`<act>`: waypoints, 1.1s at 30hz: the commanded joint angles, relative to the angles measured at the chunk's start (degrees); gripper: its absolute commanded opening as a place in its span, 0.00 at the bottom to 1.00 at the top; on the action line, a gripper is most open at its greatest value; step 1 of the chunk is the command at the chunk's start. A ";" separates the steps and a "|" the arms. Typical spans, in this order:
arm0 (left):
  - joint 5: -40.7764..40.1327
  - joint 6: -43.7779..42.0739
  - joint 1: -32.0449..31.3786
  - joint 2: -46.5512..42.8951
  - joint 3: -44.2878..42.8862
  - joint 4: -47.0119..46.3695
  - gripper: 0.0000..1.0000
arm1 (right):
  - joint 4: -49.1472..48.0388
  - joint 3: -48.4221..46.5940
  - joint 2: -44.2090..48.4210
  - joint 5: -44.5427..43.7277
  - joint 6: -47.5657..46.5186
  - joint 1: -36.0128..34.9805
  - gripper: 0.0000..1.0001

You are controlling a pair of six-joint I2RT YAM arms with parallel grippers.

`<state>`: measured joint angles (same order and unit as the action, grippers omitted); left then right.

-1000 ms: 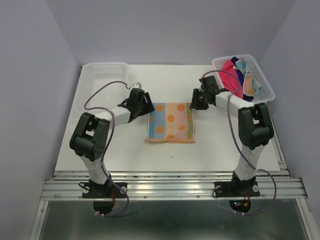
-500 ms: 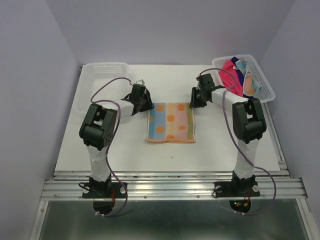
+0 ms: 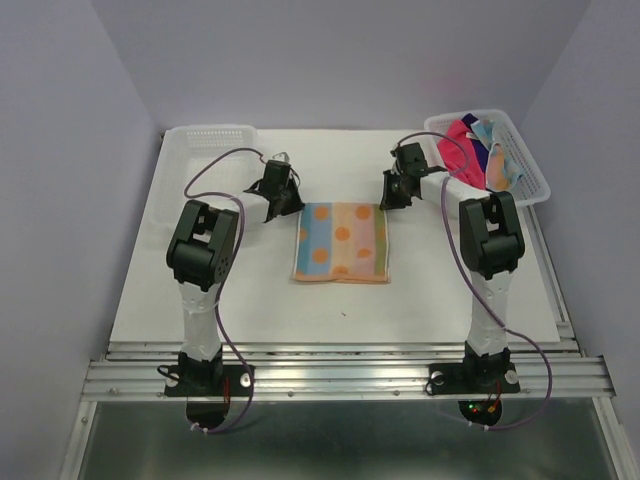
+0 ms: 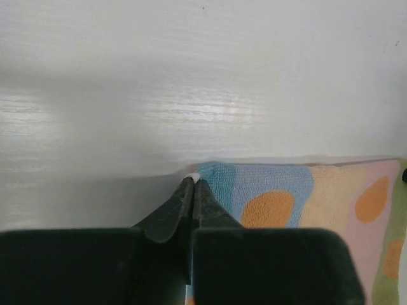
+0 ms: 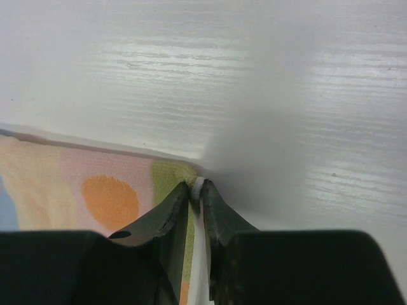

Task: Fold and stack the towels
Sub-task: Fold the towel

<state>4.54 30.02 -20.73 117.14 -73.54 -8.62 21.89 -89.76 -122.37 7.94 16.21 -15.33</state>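
Tools, top view: left tool (image 3: 295, 206) and right tool (image 3: 384, 204) sit at the two far corners of the striped towel (image 3: 342, 243), which lies flat on the middle of the bench (image 3: 220, 280). How the jaws stand cannot be read from here.
Basket, top view: other towels (image 3: 468, 150) are heaped in the right basket (image 3: 531, 176). They overlap, so a count is unsure.
Left wrist view: left tool (image 4: 193, 184) is pinched tight on the blue corner of the striped towel (image 4: 286, 197).
Risk, left: only a sliver of cloth is in the bite, so it may slip free on lifting.
Right wrist view: right tool (image 5: 196, 187) is clamped on the green corner of the striped towel (image 5: 76, 184).
Risk, right: uneven travel between the arms would skew the fold.
Hidden: the tool bodies cover the cloth beneath, so how deep either bite goes is unclear.
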 commanded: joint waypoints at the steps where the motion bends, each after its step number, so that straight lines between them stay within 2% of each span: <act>1: 1.53 -1.54 0.25 0.81 -3.28 0.45 0.00 | -0.27 -3.67 -0.68 1.01 -1.79 0.39 0.17; 2: 1.79 -1.63 0.25 0.55 -3.10 0.45 0.00 | -0.18 -3.59 -0.68 1.37 -1.88 0.39 0.14; 3: 2.31 -1.98 0.25 0.28 -2.93 0.01 0.00 | -0.44 -3.50 -0.33 1.81 -2.05 0.30 0.06; 5: 2.41 -2.07 0.25 -1.38 -1.53 -1.21 0.00 | -0.71 -3.15 0.20 3.12 -3.02 0.39 0.01; 11: 1.70 -2.16 0.25 -9.80 2.95 -4.82 0.00 | -2.20 -0.60 6.08 4.18 -4.51 0.39 0.01; 17: 5.21 -1.20 0.16 -17.20 13.49 -12.81 0.00 | -6.24 7.74 13.46 7.69 -3.99 0.39 0.01; 22: 6.89 -0.84 -0.10 -20.37 18.16 -14.84 0.00 | -6.68 12.93 17.33 9.37 -2.67 0.39 0.01; 30: 8.48 1.79 -0.89 -29.59 30.36 -21.51 0.00 | -10.72 24.09 26.38 16.13 0.57 0.30 0.01; 33: 8.73 2.85 -1.15 -32.66 34.58 -23.10 0.00 | -11.78 28.48 29.90 16.23 2.07 0.30 0.01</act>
<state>12.05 31.46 -21.28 90.04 -42.83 -25.52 14.52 -64.82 -97.62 21.30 15.90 -15.33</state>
